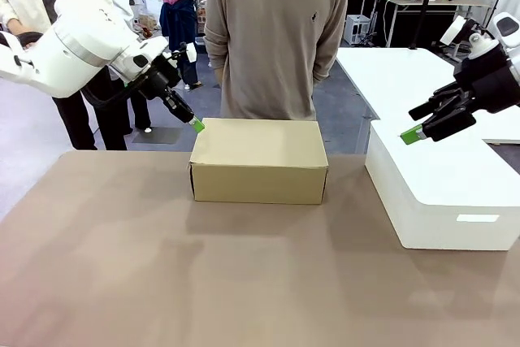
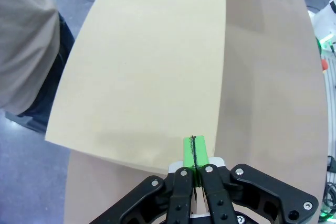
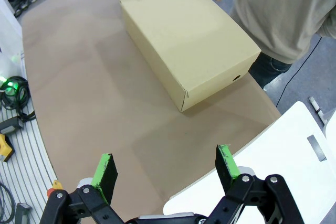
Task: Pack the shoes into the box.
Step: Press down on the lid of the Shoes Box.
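Cardboard, tan and plain: the box [image 1: 258, 160] sits shut on the desk [image 1: 162, 282], lid flat, just in front of the person [image 1: 276, 38] standing at the far side. No shoes lie on the desk around the box, so I take them to be inside, though I cannot see in.

My left tool [image 1: 197, 125] has its green pads pressed together on nothing, tip right at the box's far left top corner; from the left wrist view the pads [image 2: 189, 153] hang over the lid's edge, and I cannot tell whether they touch it. My right tool [image 1: 413, 136] stands with fingers wide apart and empty, well off to the right of the box, above the white block [image 1: 439, 193].

I judge the box to be light but not rigid: thin board, a lid that will flex and dent if I pinch its middle, and smooth sides that could slip between the pads. The best hold looks to be at the edges and corners, where the folds stiffen it, or by pressing on the lid near its rim. A small round hole [image 3: 237, 77] shows on the end face toward the white block. With shoes inside, the weight could shift when tilted, so I'd keep it level.
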Robot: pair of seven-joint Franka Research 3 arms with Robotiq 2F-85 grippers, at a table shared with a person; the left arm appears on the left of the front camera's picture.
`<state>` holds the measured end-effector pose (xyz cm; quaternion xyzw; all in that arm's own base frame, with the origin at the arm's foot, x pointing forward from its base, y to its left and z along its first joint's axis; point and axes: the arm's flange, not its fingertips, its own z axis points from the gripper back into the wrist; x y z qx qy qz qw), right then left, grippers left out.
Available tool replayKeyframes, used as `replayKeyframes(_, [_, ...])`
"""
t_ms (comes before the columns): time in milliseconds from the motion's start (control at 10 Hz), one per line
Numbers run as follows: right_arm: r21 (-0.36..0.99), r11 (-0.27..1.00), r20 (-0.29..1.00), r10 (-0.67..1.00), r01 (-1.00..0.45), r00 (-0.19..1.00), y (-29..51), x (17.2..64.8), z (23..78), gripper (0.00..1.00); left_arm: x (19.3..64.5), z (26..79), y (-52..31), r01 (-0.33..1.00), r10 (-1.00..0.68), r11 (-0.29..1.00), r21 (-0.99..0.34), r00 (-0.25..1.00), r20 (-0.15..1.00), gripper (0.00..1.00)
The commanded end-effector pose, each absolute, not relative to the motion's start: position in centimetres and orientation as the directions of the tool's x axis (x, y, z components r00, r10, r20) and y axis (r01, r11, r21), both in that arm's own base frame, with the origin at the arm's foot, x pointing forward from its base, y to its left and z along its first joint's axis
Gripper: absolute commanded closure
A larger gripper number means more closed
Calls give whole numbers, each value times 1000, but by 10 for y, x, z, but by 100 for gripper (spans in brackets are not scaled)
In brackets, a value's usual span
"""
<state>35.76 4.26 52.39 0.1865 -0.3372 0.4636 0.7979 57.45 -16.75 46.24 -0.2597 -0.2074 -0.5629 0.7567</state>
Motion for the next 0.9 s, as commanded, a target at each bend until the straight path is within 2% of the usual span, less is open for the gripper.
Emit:
replayKeyframes(0, [-19, 480, 735, 602, -877, 313, 41, 361, 522, 0, 573, 465, -168, 959, -744, 240, -154, 283, 605, 100])
replayKeyframes(200, [-19, 480, 735, 602, -877, 313, 41, 361, 522, 0, 558, 465, -160, 960, -744, 240, -146, 278, 607, 100])
replayKeyframes(600, [-19, 480, 735, 602, -877, 313, 41, 361, 522, 0, 473, 496, -112, 951, -823, 270, -148, 308, 477, 100])
replayKeyframes(800, [-19, 480, 735, 602, -877, 313, 41, 361, 522, 0, 429, 503, -99, 946, -826, 303, -113, 320, 465, 100])
